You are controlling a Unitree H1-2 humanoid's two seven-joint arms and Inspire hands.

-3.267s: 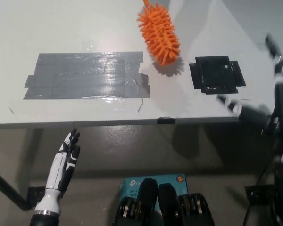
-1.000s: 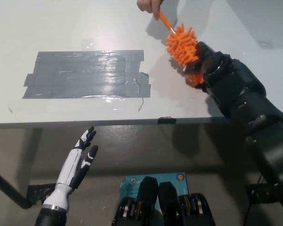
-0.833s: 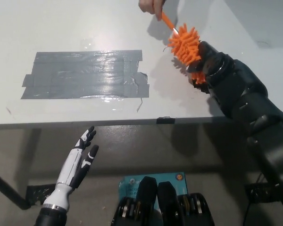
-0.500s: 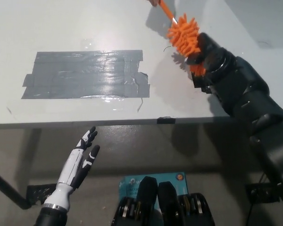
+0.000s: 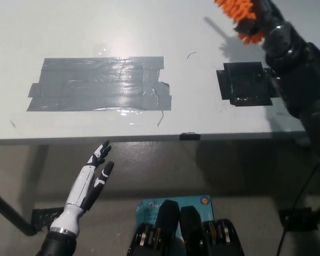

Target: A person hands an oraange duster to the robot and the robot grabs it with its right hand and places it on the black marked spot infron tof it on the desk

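On the white desk point(image 5: 96, 32) the black marked spot point(image 5: 247, 84) lies bare; above it, the black right hand point(image 5: 266, 18) grips the orange duster point(image 5: 240, 13) at the frame's top. Releasing from that height risks a miss. The white left hand point(image 5: 93, 176) idles, fingers spread, empty, below the desk edge.

My right hand point(image 5: 266, 16) sits at the top edge, closed around the orange duster point(image 5: 240, 13), which is partly cut off by the frame. The black marked spot point(image 5: 246, 84) lies uncovered on the desk point(image 5: 96, 26), right of a grey tape patch point(image 5: 98, 84). My left hand point(image 5: 90, 178) hangs below the desk edge with fingers spread.
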